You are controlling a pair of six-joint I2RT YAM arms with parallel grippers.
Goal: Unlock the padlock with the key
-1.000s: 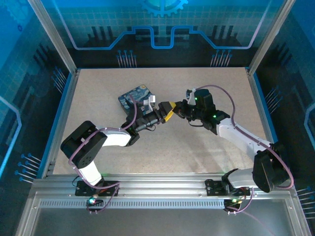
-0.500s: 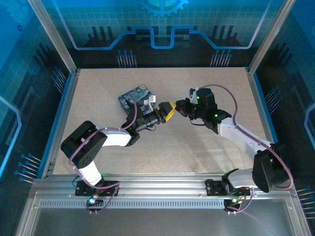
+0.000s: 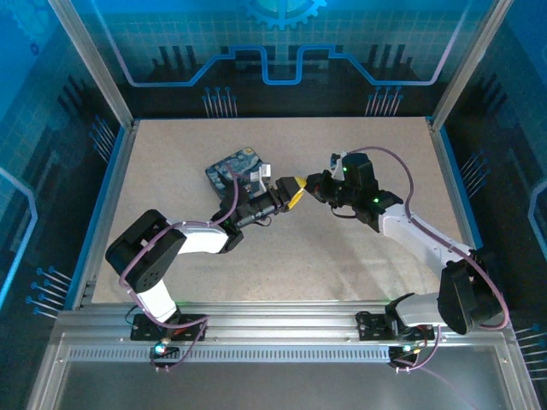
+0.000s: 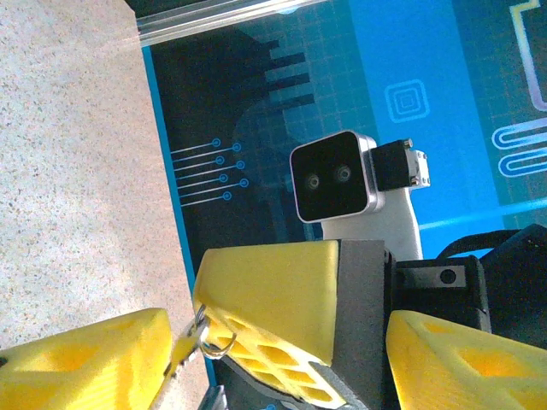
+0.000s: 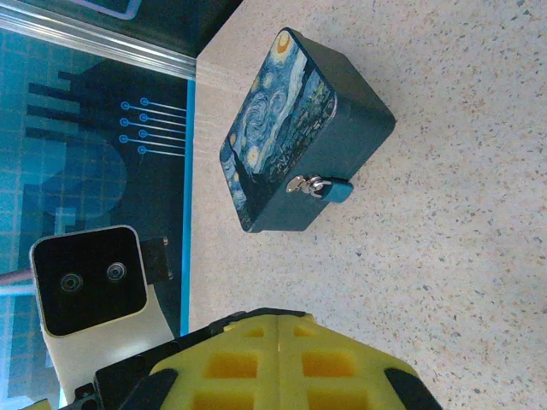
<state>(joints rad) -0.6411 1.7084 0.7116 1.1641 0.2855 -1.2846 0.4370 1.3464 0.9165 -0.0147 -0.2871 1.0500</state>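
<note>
The padlock [image 5: 330, 188], small with a blue body and a silvery shackle, hangs on the hasp of the dark blue swirl-painted tin [image 5: 286, 120] on the table. My right gripper [image 5: 280, 325] is shut, and in the left wrist view the key [image 4: 182, 352] with its small ring sticks out of that gripper's tip [image 4: 199, 306]. My left gripper [image 4: 273, 346] is open, its yellow fingers [image 4: 85, 363] on either side of the right gripper's tip; the near finger almost touches the key. In the top view both grippers meet tip to tip, left [image 3: 296, 191] and right [image 3: 310, 184], just right of the tin [image 3: 232, 168].
The speckled table [image 3: 282, 256] has free room in front of, right of and behind the arms. Metal posts and blue glass walls [image 3: 273, 51] bound it. Each wrist camera faces the other [image 4: 333, 175].
The left gripper's fingers have narrowed around the right gripper's tip. The right arm shifted slightly right, and both grippers stay tip to tip by the tin.
</note>
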